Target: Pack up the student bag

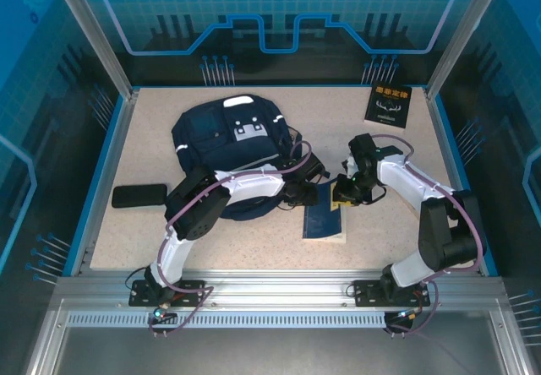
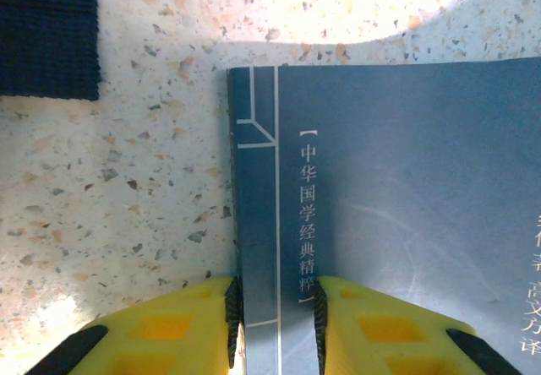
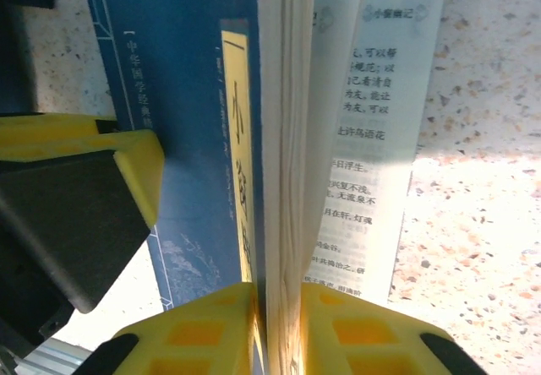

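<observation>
1. Navy fabric marks the student bag (image 1: 228, 143), slumped toward the back-left of the tabletop (image 1: 211, 244). It lies just left of the blue book (image 1: 324, 220), which sits nearer the front edge, around the middle.
2. Left fingers (image 2: 186, 328) point down at the book's cover by its spine. They are narrowly parted, with a strip of cover showing between them and nothing pinched.
3. Right fingers (image 3: 203, 333) grip the cover and page block from the book's right side, opposite the spine, and the last leaves hang free toward the tabletop.
4. The step in hand looks like raising the book to carry it into the bag. Doing that well probably means gathering the loose leaves into the grip, or lifting slowly so they don't crease.
5. The left fingers would best steady the spine only at the start, then move clear, since the two arms stand very near each other.
6. Whether the bag's mouth is open I cannot tell. It likely needs holding wide before the book goes in.
7. The speckled beige tabletop is flat and matte. A black book (image 1: 391, 105) sits at the back-right corner and a flat black case (image 1: 139, 196) near the left edge. Blue panels and aluminium rails fence it all in.
</observation>
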Robot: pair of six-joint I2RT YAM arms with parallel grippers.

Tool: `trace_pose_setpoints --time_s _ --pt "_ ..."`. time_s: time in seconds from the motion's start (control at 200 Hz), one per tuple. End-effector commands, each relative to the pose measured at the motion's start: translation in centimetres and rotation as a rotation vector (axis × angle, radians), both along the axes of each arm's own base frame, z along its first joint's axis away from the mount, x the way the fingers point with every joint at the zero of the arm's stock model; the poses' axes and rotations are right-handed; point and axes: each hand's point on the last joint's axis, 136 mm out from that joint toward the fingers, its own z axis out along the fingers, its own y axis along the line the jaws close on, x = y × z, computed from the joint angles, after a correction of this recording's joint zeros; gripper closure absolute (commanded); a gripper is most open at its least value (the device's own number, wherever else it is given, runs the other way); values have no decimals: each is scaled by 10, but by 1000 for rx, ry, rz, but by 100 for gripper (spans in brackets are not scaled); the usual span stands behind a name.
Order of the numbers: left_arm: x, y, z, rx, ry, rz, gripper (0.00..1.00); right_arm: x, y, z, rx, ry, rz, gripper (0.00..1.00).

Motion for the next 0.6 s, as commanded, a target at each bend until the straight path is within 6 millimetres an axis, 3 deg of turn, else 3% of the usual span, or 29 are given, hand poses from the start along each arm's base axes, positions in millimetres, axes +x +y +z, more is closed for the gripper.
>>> trace_pose_setpoints --time_s 0.0,0.175,0.345,0.595 --pt "-7 10 -9 54 24 -25 67 -2 -5 4 -35 12 -1 84" --pt "3 5 27 -24 -33 -40 63 -2 -7 6 -46 -1 -2 94" --pt "12 11 71 -138 -95 -24 52 1 -4 19 -23 -43 -3 97" --pt "11 43 114 -303 -141 17 20 15 13 82 121 -226 43 100"
